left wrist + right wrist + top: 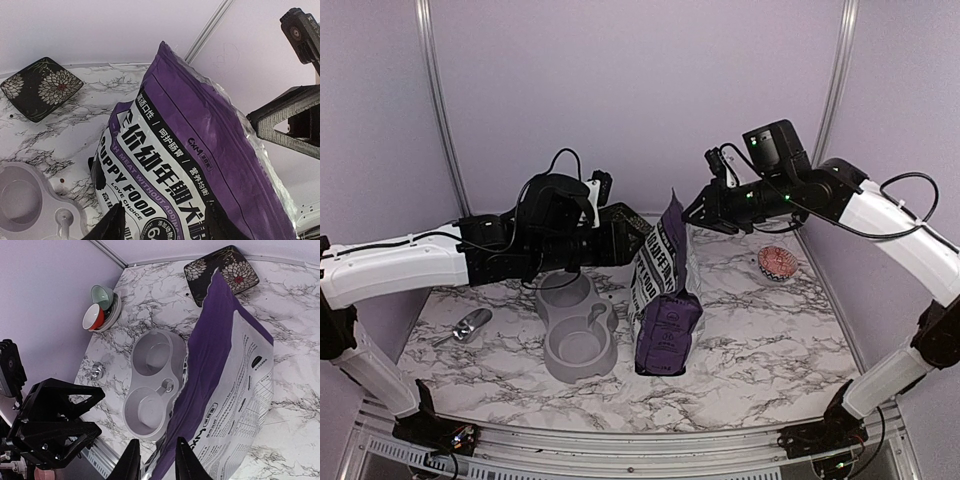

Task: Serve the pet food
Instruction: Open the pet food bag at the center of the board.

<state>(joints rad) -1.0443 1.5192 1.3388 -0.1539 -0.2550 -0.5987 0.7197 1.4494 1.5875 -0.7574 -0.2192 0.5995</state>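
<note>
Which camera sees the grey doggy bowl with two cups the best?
The right wrist view: it looks down into both cups of the grey double bowl, with only its edge behind the bag. The top external view shows the bowl partly under the left arm; the left wrist view catches just a corner.

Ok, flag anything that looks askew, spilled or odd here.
The bag stands tilted and buckled at mid-height beside the bowl. In the left wrist view a dark speck lies next to the bowl, perhaps a stray pellet; too small to tell. Nothing else stands out.
</note>
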